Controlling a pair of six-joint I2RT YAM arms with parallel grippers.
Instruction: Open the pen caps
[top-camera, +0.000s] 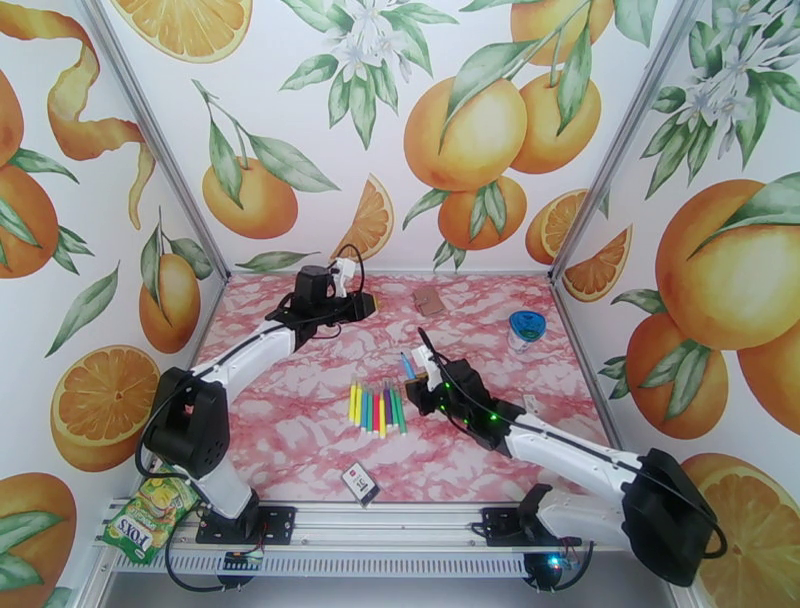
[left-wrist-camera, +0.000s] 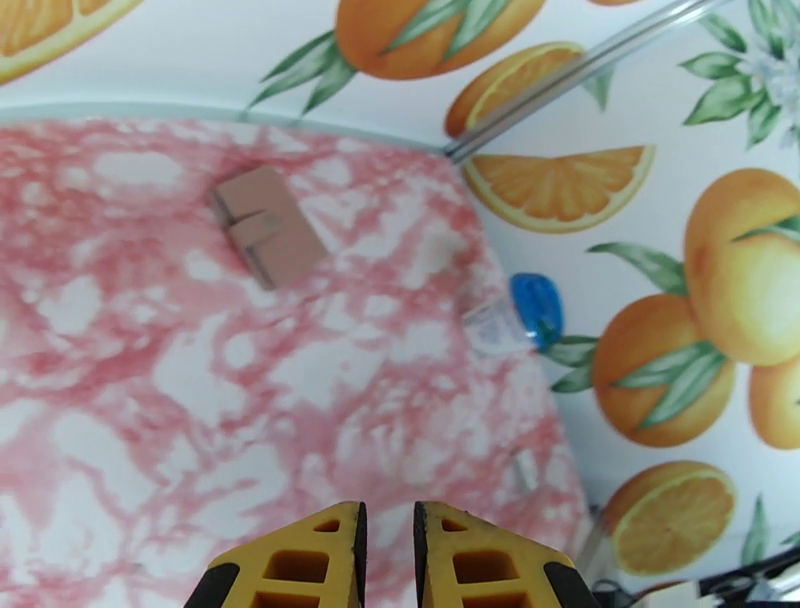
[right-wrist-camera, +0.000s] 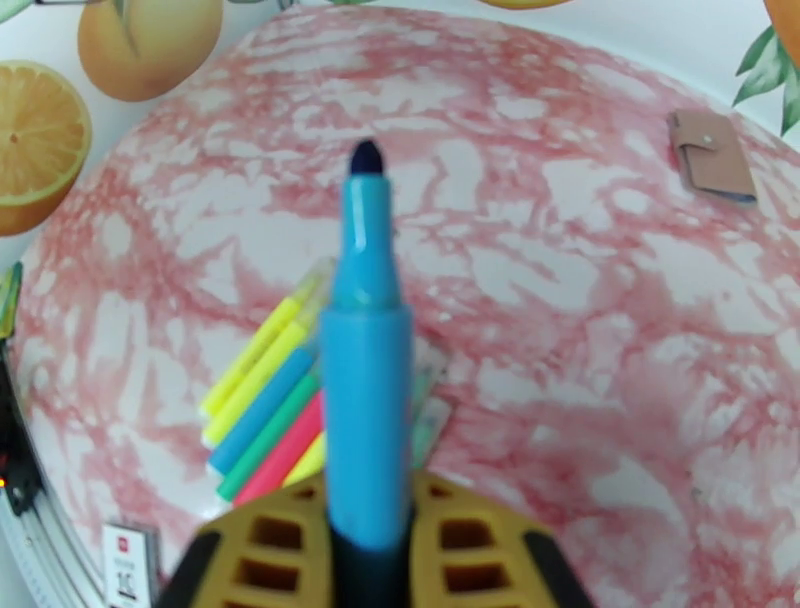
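Right gripper (right-wrist-camera: 370, 530) is clutching an uncapped blue marker (right-wrist-camera: 365, 390) near the marker row (top-camera: 377, 408), left gripper (left-wrist-camera: 388, 545) slightly open; a slip risks inking the table (top-camera: 290, 440).

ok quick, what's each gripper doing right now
left gripper: slightly open, nothing in it
right gripper: closed on a blue marker, tip bare

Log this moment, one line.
right gripper: shut on blue marker, tip bare | left gripper: slightly open, above table | other markers: in row on table
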